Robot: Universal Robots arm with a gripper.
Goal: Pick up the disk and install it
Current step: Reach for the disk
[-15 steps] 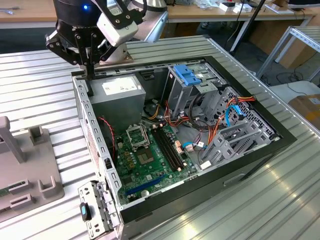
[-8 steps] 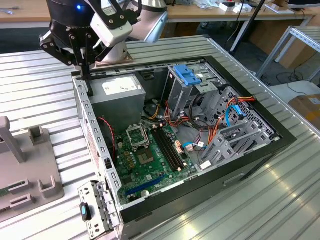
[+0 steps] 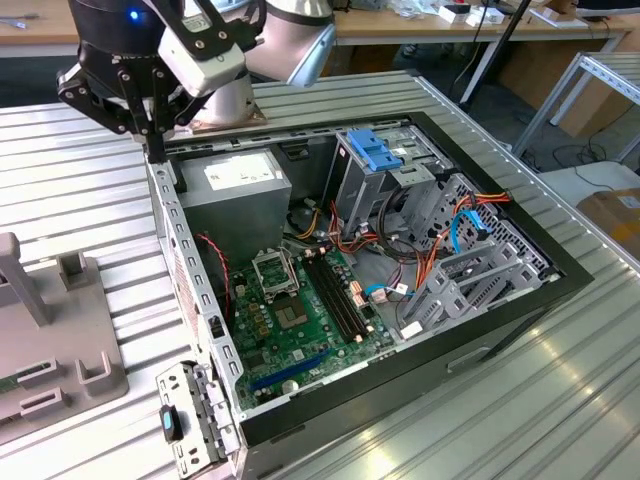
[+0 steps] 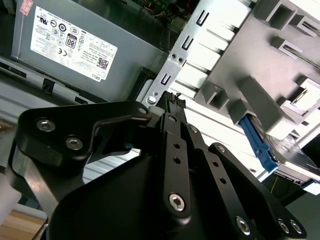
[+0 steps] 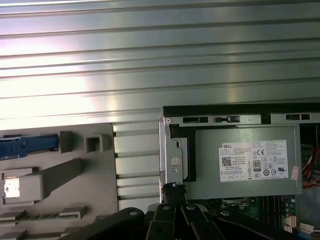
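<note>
The disk (image 4: 292,156) is a silver-grey drive with a blue carrier frame. It lies in the grey holder block (image 4: 235,60) on the table, and its blue frame (image 5: 27,144) also shows in the first wrist view. My gripper (image 3: 155,145) points down over the corner of the open computer case (image 3: 190,270), beside the power supply. Its black fingers (image 4: 170,102) are shut together with nothing between them. In the first wrist view the gripper (image 5: 172,189) sits over the case's metal edge, a hand's width or more from the disk.
The grey power supply (image 3: 235,185) with a white sticker fills the case's back-left corner. A motherboard (image 3: 300,310), cables and a drive cage with a ribbed blue tab (image 3: 380,150) lie deeper in. The holder block (image 3: 60,350) stands at the exterior view's left on the ribbed metal table (image 3: 90,190).
</note>
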